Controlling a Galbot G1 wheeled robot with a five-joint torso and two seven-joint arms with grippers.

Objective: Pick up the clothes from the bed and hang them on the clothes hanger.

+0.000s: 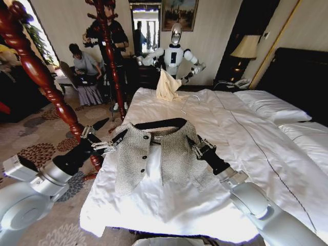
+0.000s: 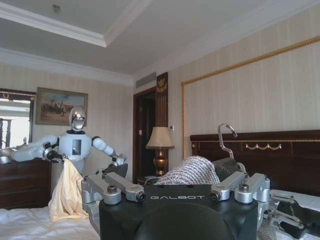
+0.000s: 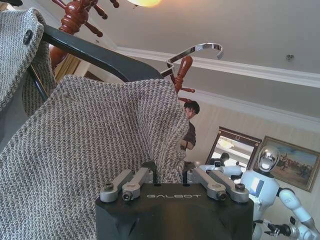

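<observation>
The grey-beige tweed clothes [image 1: 130, 159] hang open-fronted in the air over the foot of the white bed [image 1: 246, 138]. The black clothes hanger [image 1: 159, 123] is threaded through the shoulders. My left gripper [image 1: 114, 145] is open at the left shoulder, where the bunched fabric [image 2: 190, 172] sits between its fingers below the silver hook [image 2: 226, 136]. My right gripper [image 1: 196, 148] is shut on the right shoulder. In the right wrist view the tweed [image 3: 90, 145] drapes into that gripper [image 3: 170, 177] under the hanger bar [image 3: 95, 55].
A red-brown wooden coat stand [image 1: 31, 66] rises close on my left, with a second post [image 1: 110, 51] farther back. Another robot [image 1: 174, 54] at the far bedside holds a cream-yellow garment [image 1: 167, 84]. Pillows [image 1: 269, 105] and a dark headboard [image 1: 302, 77] lie to the right.
</observation>
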